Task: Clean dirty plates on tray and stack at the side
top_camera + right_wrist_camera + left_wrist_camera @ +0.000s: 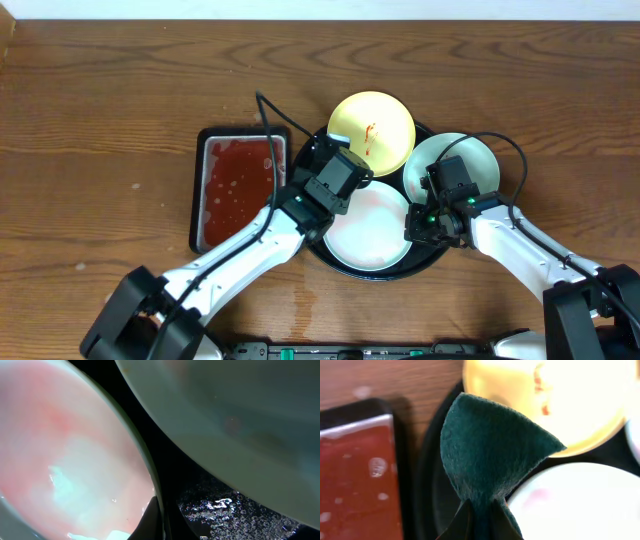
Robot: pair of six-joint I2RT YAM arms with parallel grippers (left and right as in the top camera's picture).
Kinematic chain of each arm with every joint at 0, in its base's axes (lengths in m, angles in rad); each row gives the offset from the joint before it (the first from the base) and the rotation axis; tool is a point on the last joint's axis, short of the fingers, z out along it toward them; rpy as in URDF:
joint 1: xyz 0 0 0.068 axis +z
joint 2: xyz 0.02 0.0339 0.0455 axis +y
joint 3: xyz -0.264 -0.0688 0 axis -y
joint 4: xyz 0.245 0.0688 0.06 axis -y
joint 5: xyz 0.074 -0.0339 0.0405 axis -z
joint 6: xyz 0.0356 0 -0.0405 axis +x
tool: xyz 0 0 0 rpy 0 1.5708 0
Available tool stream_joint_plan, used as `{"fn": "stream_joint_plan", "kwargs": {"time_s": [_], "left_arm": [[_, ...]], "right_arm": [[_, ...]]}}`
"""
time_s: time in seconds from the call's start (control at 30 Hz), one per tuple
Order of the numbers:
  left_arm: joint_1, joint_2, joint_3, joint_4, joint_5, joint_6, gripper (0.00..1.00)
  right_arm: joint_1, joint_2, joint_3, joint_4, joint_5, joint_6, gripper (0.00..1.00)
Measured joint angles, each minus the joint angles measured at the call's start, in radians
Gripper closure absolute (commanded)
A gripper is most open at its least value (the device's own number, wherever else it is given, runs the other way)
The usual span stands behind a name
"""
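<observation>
The black tray [385, 277] holds three plates. The pale yellow plate [372, 130], with a red smear, lies at the back. A mint plate [470, 160] lies at the right. A pale plate [368, 235] with a faint pink film lies at the front. My left gripper [325, 152] is shut on a dark green cloth [490, 445], held over the tray's left side between the yellow plate [570, 405] and the front plate [580, 505]. My right gripper [420, 228] is shut on the front plate's right rim [150, 475], one finger inside it [162, 520].
A small rectangular dark tray of reddish liquid [237, 190] stands just left of the black tray, close to my left arm; it also shows in the left wrist view [355, 475]. Bare wooden table [100, 120] lies all around.
</observation>
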State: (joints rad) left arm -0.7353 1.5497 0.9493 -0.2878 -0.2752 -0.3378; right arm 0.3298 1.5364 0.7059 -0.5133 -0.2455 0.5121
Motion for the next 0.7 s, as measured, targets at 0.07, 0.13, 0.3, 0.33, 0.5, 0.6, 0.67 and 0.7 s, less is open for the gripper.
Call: {"fn": "stream_joint_plan", "kwargs": {"time_s": [0.07, 0.13, 0.3, 0.33, 0.5, 0.6, 0.67, 0.7], "left_arm": [[0.0, -0.002, 0.0, 0.0, 0.06, -0.026, 0.92], [0.0, 0.0, 0.0, 0.001, 0.132, -0.05, 0.92], [-0.002, 0.019, 0.0, 0.01, 0.301, -0.085, 0.92], [-0.002, 0.029, 0.0, 0.01, 0.318, -0.087, 0.92], [-0.002, 0.097, 0.0, 0.01, 0.363, -0.096, 0.92], [-0.001, 0.136, 0.0, 0.009, 0.375, -0.09, 0.92], [-0.001, 0.157, 0.0, 0.007, 0.377, -0.075, 0.92], [-0.001, 0.161, 0.0, 0.006, 0.376, -0.067, 0.92]], "right_arm": [[0.0, 0.0, 0.0, 0.0, 0.0, 0.0, 0.99], [0.0, 0.0, 0.0, 0.0, 0.001, 0.0, 0.99], [0.0, 0.0, 0.0, -0.001, 0.002, 0.0, 0.99], [0.0, 0.0, 0.0, -0.001, 0.002, 0.0, 0.99], [0.0, 0.0, 0.0, -0.002, 0.002, 0.0, 0.99], [0.0, 0.0, 0.0, -0.002, 0.002, 0.0, 0.99], [0.0, 0.0, 0.0, -0.002, 0.002, 0.0, 0.99], [0.0, 0.0, 0.0, -0.002, 0.002, 0.0, 0.99]]}}
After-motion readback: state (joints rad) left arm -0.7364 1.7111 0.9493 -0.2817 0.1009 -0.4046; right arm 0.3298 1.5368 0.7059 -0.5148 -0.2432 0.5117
